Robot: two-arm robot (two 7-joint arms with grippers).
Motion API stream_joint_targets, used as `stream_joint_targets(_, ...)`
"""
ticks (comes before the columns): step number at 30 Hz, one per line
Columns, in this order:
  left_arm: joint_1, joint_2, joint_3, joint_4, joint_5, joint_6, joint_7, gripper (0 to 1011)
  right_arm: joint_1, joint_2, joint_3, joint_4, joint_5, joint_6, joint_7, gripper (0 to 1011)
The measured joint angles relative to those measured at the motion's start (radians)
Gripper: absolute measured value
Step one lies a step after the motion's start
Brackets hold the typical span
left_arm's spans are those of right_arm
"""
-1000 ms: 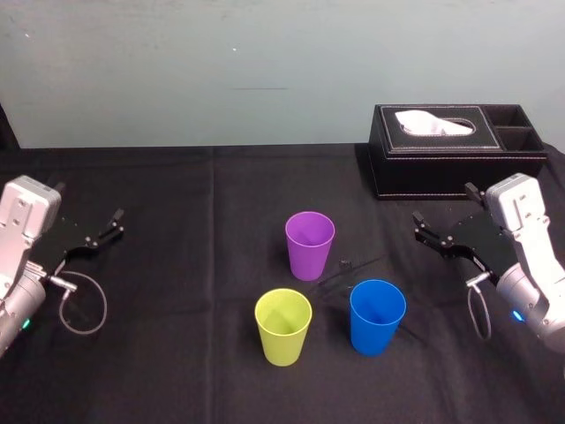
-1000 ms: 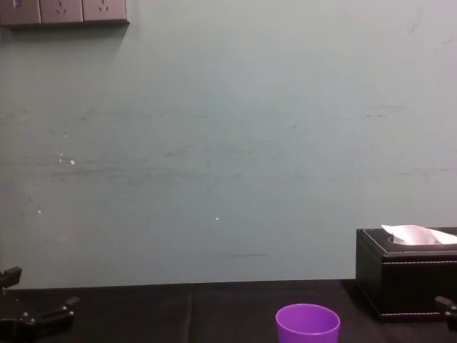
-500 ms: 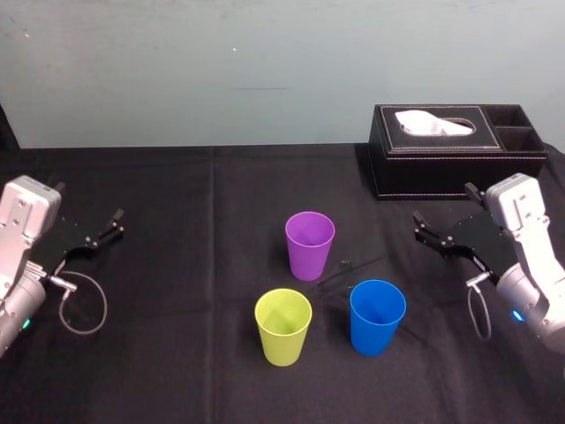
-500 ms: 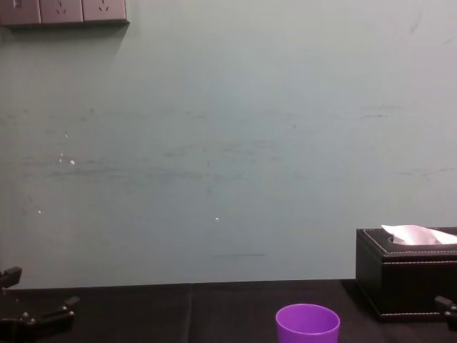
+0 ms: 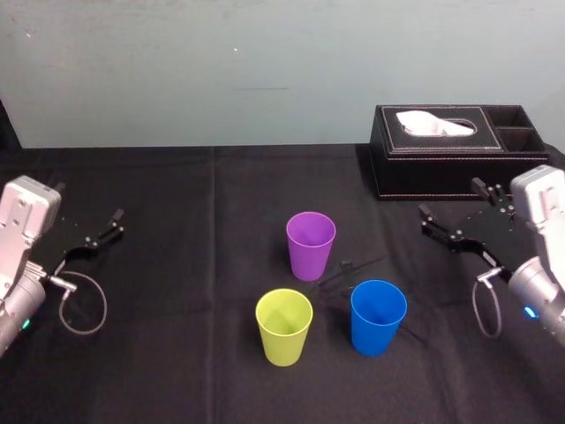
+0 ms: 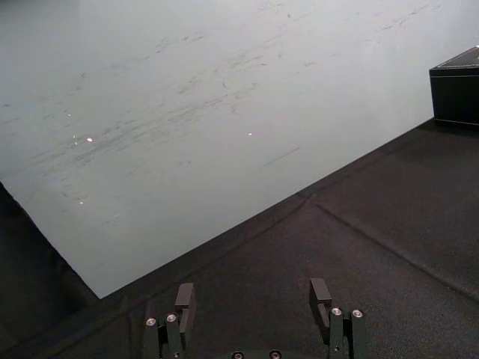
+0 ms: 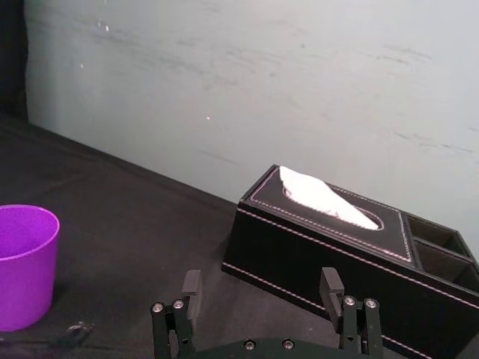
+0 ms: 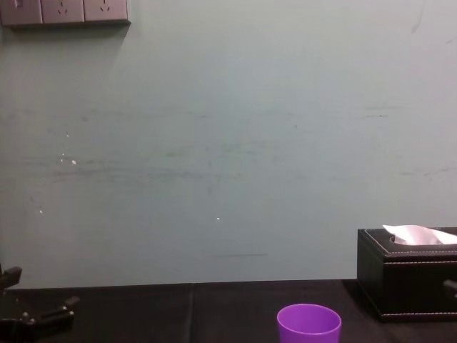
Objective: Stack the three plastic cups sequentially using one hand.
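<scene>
Three plastic cups are standing upright and open-mouthed on a bench point(image 5: 177, 291) draped in black cloth, none touching another. Nearest the robot, the yellow-green cup point(image 5: 283, 326) is sitting slightly left of centre, and the blue cup point(image 5: 378, 316) is sitting just to its right with a gap between them. The purple cup point(image 5: 311, 245) is standing a little farther back, between the two, making a loose triangle.

The left pincer point(image 5: 88, 201) is waiting at the bench's left side, well apart from the cups, its two black fingers spread and gripping nothing. The right pincer point(image 5: 450, 198) is moving at the right side, level with the purple cup but apart from it, its fingers likewise spread wide and empty, pointing toward the middle of the bench.

Beyond the right pincer, a black leather tissue box point(image 5: 459, 150) with white stitching is sitting at the back right corner, a white tissue point(image 5: 433, 123) poking from its slot. A pale green wall point(image 5: 221, 71) is rising behind the bench.
</scene>
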Motion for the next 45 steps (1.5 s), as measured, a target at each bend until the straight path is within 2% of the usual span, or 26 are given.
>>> stream_joint_targets(5,0.0,0.0,0.0,0.0,0.0,0.0,0.0,1000,-0.042,0.029,0.043,-0.051,0.04,-0.003,0.032,1003)
stream_joint_targets(9,0.0,0.0,0.0,0.0,0.0,0.0,0.0,1000,-0.102,0.068,0.09,-0.11,0.077,-0.015,0.065,1003)
stream_joint_targets(14,0.0,0.0,0.0,0.0,0.0,0.0,0.0,1000,-0.157,0.099,0.125,-0.156,0.093,-0.032,0.083,1003)
stream_joint_targets(19,0.0,0.0,0.0,0.0,0.0,0.0,0.0,1000,-0.261,0.148,0.174,-0.222,0.096,-0.081,0.114,1003)
stream_joint_targets(26,0.0,0.0,0.0,0.0,0.0,0.0,0.0,1000,-0.356,0.193,0.217,-0.27,0.125,-0.104,0.174,1003)
stream_joint_targets(35,0.0,0.0,0.0,0.0,0.0,0.0,0.0,1000,-0.446,0.241,0.239,-0.294,0.128,-0.141,0.265,1003)
stream_joint_targets(45,0.0,0.0,0.0,0.0,0.0,0.0,0.0,1000,-0.479,0.249,0.231,-0.288,0.093,-0.153,0.321,1003)
